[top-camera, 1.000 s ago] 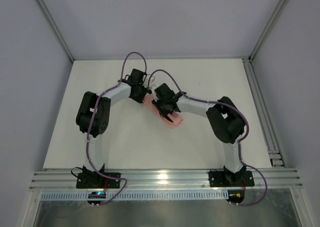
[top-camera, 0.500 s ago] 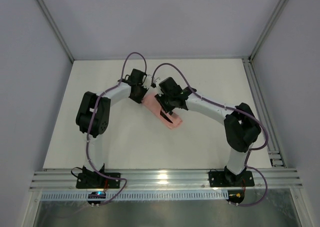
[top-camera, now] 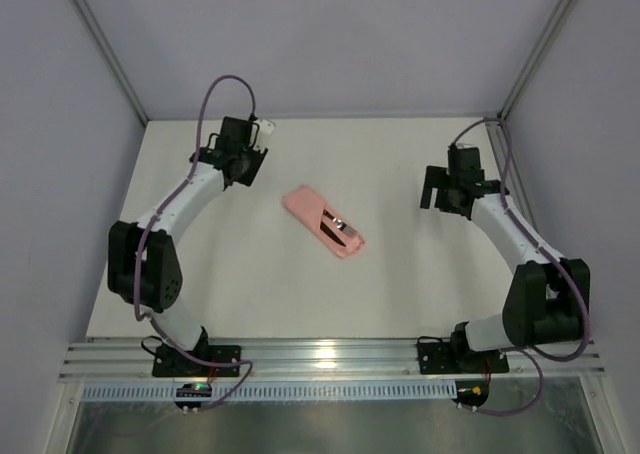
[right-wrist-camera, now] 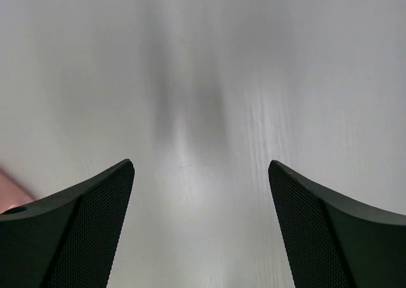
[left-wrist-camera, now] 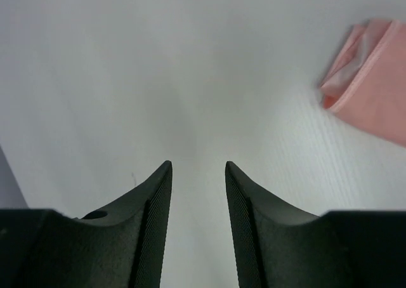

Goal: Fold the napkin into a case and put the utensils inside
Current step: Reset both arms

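The napkin lies folded as a pale-pink oblong case (top-camera: 318, 220) in the middle of the table, set diagonally. The utensils (top-camera: 337, 225) sit in its pocket, showing dark handles and a silvery glint. My left gripper (top-camera: 241, 167) is off to the far left of the case, open, with nothing between its fingers (left-wrist-camera: 198, 167). One end of the case (left-wrist-camera: 373, 78) shows at the right edge of the left wrist view. My right gripper (top-camera: 440, 194) is well to the right of the case, wide open and empty (right-wrist-camera: 201, 167) over bare table.
The white table (top-camera: 250, 284) is enclosed by pale walls. An aluminium rail (top-camera: 520, 204) runs along its right edge and a slotted rail (top-camera: 330, 359) along the near edge, where both arm bases are bolted.
Both arms have pulled away from the case, the left up and to the left, the right out to the right. Both grippers have opened, and the case now lies uncovered.
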You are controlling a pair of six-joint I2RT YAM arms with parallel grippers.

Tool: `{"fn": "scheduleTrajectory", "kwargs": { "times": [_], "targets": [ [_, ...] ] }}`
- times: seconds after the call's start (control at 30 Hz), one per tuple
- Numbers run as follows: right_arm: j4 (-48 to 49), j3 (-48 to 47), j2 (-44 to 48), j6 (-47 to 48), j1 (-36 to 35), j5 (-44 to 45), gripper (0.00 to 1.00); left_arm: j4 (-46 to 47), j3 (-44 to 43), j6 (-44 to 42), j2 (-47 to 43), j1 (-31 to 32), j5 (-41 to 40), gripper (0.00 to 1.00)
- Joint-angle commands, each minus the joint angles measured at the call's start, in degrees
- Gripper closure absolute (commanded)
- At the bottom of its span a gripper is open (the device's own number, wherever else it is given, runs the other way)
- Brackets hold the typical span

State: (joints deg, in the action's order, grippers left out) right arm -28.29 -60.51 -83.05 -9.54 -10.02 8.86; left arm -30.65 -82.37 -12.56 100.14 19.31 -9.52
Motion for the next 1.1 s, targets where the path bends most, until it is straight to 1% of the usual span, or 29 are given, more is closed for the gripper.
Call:
{"fn": "scheduleTrajectory", "kwargs": {
  "times": [0.0, 0.03, 0.07, 0.1, 0.13, 0.2, 0.23, 0.3, 0.33, 0.37, 0.43, 0.47, 0.57, 0.7, 0.87, 1.07],
  "targets": [
    [0.43, 4.16, 6.48, -6.62, 7.19, -2.01, 0.09, -3.44, 4.66, -0.19, -9.31, -4.97, -3.05, 0.58],
    [0.95, 6.00, 8.58, -7.59, 11.82, -1.92, 0.09, -3.62, 8.24, -0.10, -11.17, -6.12, -2.61, 0.56],
    [1.31, 6.80, 9.56, -9.60, 13.52, -0.53, 0.08, -3.71, 10.19, 0.16, -13.11, -7.35, -2.00, 0.55],
    [1.75, 8.55, 10.61, -10.49, 15.02, 0.01, 0.07, -3.88, 12.21, 0.25, -16.95, -10.23, -1.04, 0.54],
    [2.71, 9.35, 12.28, -10.93, 17.38, 0.45, 0.07, -3.89, 16.41, 0.51, -18.82, -11.65, 0.62, 0.53],
    [3.16, 10.41, 13.43, -11.73, 18.37, 2.47, 0.05, -4.15, 20.47, 0.43, -24.08, -14.29, 1.26, 0.52],
    [2.90, 10.67, 13.70, -11.82, 18.46, 2.91, 0.04, -4.15, 24.32, 0.17, -25.77, -16.30, 1.17, 0.52],
    [2.28, 10.50, 13.53, -12.25, 18.55, 2.57, 0.04, -3.89, 27.68, -0.54, -29.02, -17.98, 1.08, 0.47],
    [1.67, 10.41, 13.26, -12.52, 18.55, 2.56, 0.04, -3.89, 30.48, -0.63, -31.99, -19.12, 1.43, 0.45],
    [1.31, 10.24, 12.48, -12.69, 18.55, 2.74, 0.04, -3.89, 31.64, -0.63, -33.33, -21.40, 2.30, 0.42],
    [0.70, 10.06, 11.86, -12.96, 18.55, 2.83, 0.04, -4.23, 33.58, -0.89, -36.49, -23.17, 3.62, 0.40],
    [0.70, 10.15, 11.51, -12.87, 18.55, 2.57, 0.04, -4.33, 34.81, -1.24, -37.20, -24.92, 4.07, 0.38],
    [1.40, 11.20, 11.50, -12.17, 18.55, 0.81, 0.04, -5.46, 35.26, -2.65, -38.26, -27.39, 4.86, 0.37],
    [4.29, 14.19, 13.52, -11.12, 18.55, -2.35, 0.04, -7.23, 36.75, -2.82, -38.26, -27.48, 9.33, 0.37],
    [6.23, 16.91, 14.84, -10.06, 18.55, -5.16, 0.04, -5.82, 38.42, -3.18, -38.26, -27.40, 7.94, 0.37],
    [8.78, 19.02, 16.51, -9.62, 18.55, -7.37, 0.04, -6.35, 38.16, -3.17, -38.44, -27.48, 9.34, 0.37]
  ]
}}
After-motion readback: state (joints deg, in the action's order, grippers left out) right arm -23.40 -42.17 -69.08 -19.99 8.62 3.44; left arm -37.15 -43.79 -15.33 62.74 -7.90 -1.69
